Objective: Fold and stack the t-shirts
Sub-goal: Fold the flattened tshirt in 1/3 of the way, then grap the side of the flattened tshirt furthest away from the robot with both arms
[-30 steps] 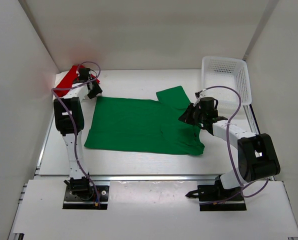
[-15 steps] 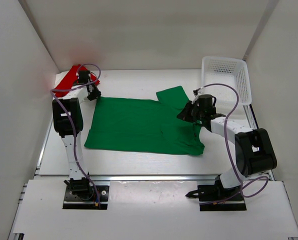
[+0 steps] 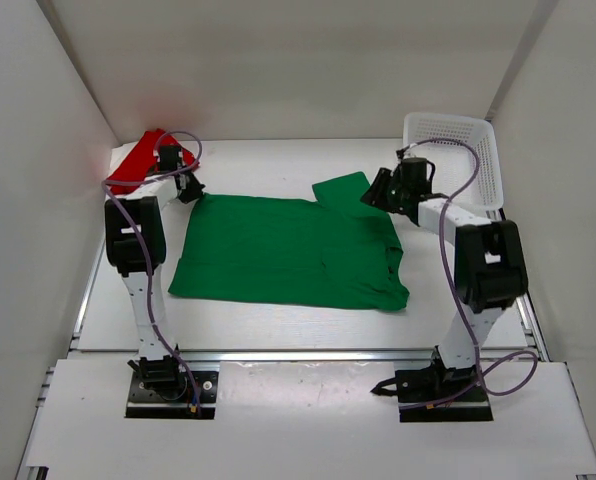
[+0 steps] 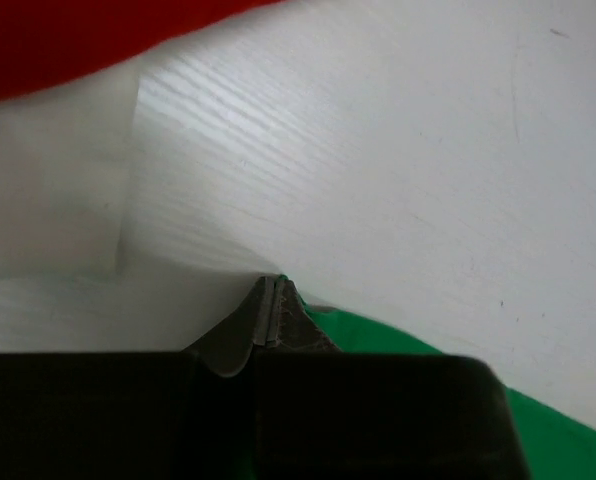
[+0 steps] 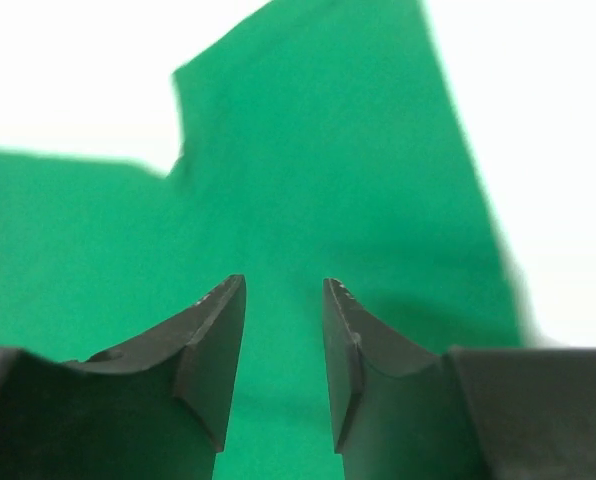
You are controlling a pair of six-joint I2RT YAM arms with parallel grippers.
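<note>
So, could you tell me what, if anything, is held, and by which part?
The left gripper is shut on the green t-shirt at its far left corner. The right gripper is open, holding nothing.

red tee (image 4: 68, 40) cut off at top (L wrist cam), green tee (image 5: 308, 180) blurry, cropped by R cam edges

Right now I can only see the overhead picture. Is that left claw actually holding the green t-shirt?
Observer: Its own camera shows the left claw shut, with a sliver of the green t-shirt pinched at its tips.
Visitor: And the right one?
Observer: The right claw is open over the sleeve, with nothing between its fingers.
</note>
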